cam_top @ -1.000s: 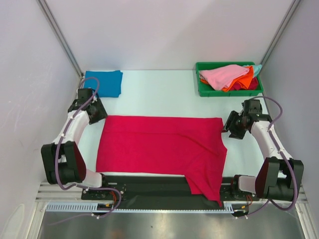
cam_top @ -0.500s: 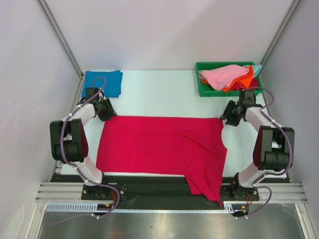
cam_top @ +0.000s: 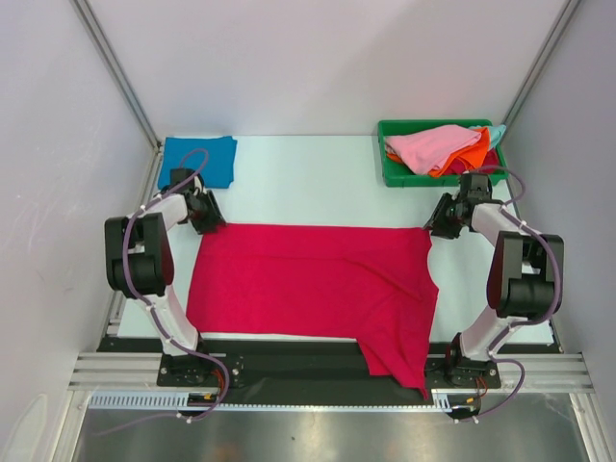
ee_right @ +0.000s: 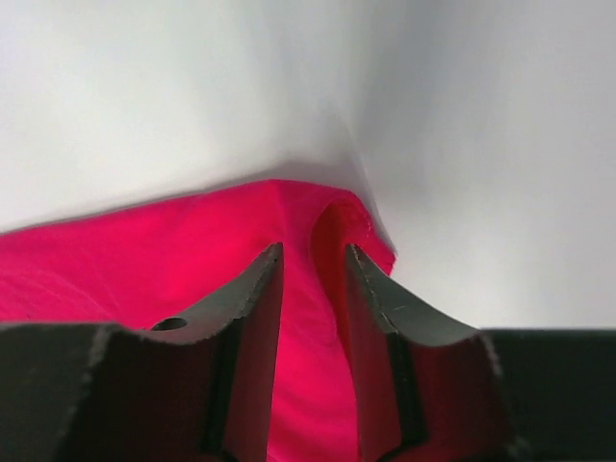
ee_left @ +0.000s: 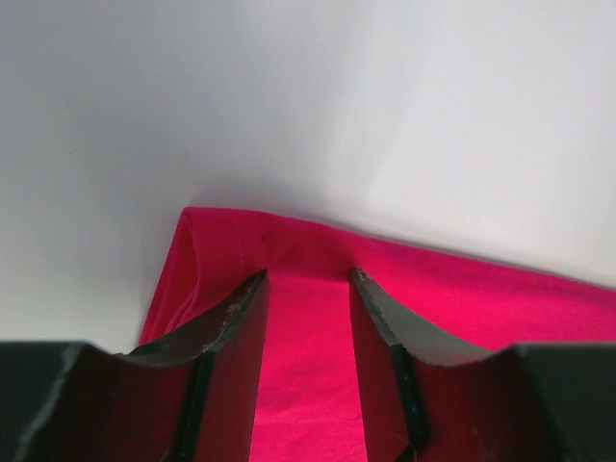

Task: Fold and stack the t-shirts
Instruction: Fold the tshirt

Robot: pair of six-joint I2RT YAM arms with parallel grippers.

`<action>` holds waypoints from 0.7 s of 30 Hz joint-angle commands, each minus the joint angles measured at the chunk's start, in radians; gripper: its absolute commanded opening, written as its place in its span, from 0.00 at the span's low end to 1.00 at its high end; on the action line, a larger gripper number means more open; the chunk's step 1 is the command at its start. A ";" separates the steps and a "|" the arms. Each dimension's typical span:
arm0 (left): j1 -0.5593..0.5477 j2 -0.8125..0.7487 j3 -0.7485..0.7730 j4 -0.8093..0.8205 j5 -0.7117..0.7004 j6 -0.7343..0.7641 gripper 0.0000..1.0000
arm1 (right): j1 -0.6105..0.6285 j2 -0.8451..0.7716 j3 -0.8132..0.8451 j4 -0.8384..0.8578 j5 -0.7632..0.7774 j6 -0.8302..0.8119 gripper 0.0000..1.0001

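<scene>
Both arms have swung in from the counter's sides over the last second, while the crimson t-shirt (cam_top: pixel 308 279) has stayed put. It lies spread flat across the middle of the counter (cam_top: pixel 308 183), and its near right part drapes over the near edge. The left hand (cam_top: pixel 216 224) sits at the shirt's far left corner. In the left wrist view its fingers (ee_left: pixel 236 327) stand a narrow gap apart, astride the cloth edge and not closed. The right hand (cam_top: pixel 432 229) is at the far right corner, its fingers (ee_right: pixel 252 308) likewise slightly parted over a raised fold. A folded blue t-shirt (cam_top: pixel 199 160) lies at the far left. Pink (cam_top: pixel 433 144), orange (cam_top: pixel 474 154) and light blue (cam_top: pixel 498 133) shirts are heaped in the green bin (cam_top: pixel 423 180) at the far right.
</scene>
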 commanded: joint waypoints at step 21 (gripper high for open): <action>0.015 0.071 0.034 -0.015 -0.145 0.083 0.43 | -0.029 0.183 0.118 -0.003 0.088 -0.016 0.13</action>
